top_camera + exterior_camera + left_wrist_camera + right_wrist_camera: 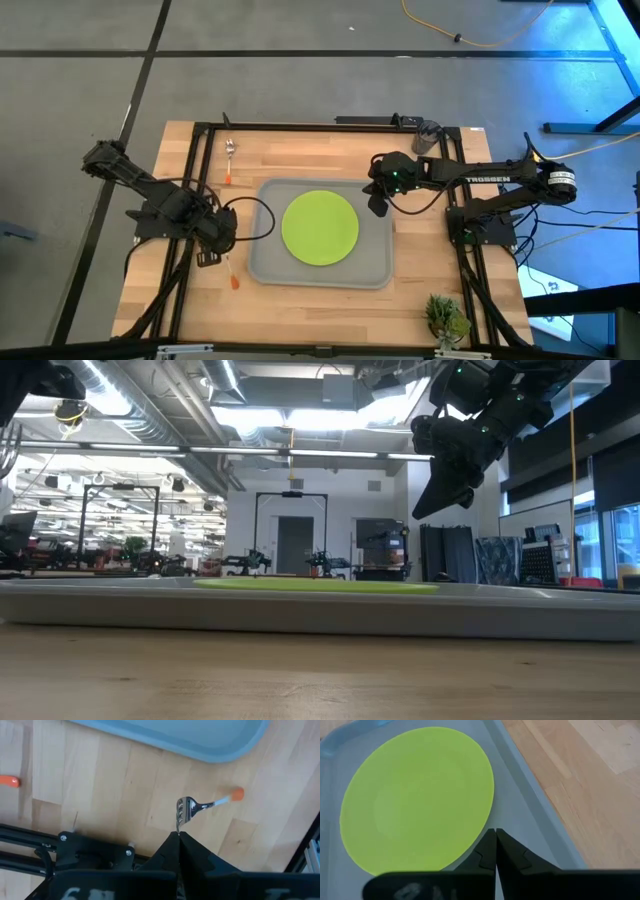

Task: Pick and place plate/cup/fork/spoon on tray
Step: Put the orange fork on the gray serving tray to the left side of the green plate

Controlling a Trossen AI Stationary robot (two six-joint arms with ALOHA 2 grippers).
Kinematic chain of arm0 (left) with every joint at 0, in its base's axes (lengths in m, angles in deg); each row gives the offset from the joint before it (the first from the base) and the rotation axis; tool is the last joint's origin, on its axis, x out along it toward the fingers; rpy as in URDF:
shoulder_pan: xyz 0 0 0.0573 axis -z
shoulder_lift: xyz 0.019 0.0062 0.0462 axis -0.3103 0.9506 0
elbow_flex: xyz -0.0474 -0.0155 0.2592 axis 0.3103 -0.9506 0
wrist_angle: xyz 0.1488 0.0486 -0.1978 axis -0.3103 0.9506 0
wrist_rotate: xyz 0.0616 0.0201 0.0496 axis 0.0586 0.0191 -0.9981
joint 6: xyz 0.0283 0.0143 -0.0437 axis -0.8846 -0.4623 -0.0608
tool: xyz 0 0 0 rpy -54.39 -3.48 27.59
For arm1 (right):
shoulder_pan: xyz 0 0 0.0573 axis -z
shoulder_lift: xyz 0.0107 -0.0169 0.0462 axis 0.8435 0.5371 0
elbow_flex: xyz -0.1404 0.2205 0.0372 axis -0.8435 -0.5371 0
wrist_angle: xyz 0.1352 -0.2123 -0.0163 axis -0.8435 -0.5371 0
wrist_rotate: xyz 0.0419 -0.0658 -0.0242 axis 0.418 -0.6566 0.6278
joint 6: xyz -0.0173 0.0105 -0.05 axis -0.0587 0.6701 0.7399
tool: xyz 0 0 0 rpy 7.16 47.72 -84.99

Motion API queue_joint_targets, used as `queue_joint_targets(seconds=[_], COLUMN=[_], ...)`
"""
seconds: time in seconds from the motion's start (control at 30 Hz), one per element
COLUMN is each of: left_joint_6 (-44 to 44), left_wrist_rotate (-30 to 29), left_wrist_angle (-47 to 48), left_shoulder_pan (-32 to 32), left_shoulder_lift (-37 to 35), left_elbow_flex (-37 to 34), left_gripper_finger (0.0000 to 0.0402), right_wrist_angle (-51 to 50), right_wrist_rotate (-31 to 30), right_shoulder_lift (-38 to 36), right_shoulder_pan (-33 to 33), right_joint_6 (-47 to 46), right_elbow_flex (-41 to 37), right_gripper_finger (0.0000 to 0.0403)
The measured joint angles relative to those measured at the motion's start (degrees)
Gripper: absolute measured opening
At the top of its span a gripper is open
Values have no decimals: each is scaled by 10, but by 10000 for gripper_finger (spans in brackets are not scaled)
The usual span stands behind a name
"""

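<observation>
Forks like this slim silver one with the thin orange handle feel light, stiff and slippery. It hangs by its tines from your left claw, whose fingers are together. Keep it pinched.

A robotics lab; exposed ceiling ducts, other arm rigs on benches, grey concrete floor.

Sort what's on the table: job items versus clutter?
Job: flat lime-green round plate on the light-grey rectangular tray; dark see-through cup; orange-handled fork; orange-handled spoon.
Clutter: small green potted plant.
</observation>
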Motion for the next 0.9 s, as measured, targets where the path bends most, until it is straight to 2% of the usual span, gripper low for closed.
queue_joint_targets(seconds=[0.67, 0.9], left_joint_6=[0, 0], left_wrist_rotate=[35, 29], left_wrist_angle=[2, 38], left_shoulder_pan=[0, 0], left_shoulder_lift=[0, 0], left_elbow_flex=[1, 53], left_gripper_finger=[0, 0], right_wrist_angle=[0, 0], right_wrist_rotate=[0, -1], right_shoulder_lift=[0, 0], right_shoulder_pan=[0, 0], right_joint_6=[0, 0], right_elbow_flex=[0, 0], right_gripper_finger=[6, 6])
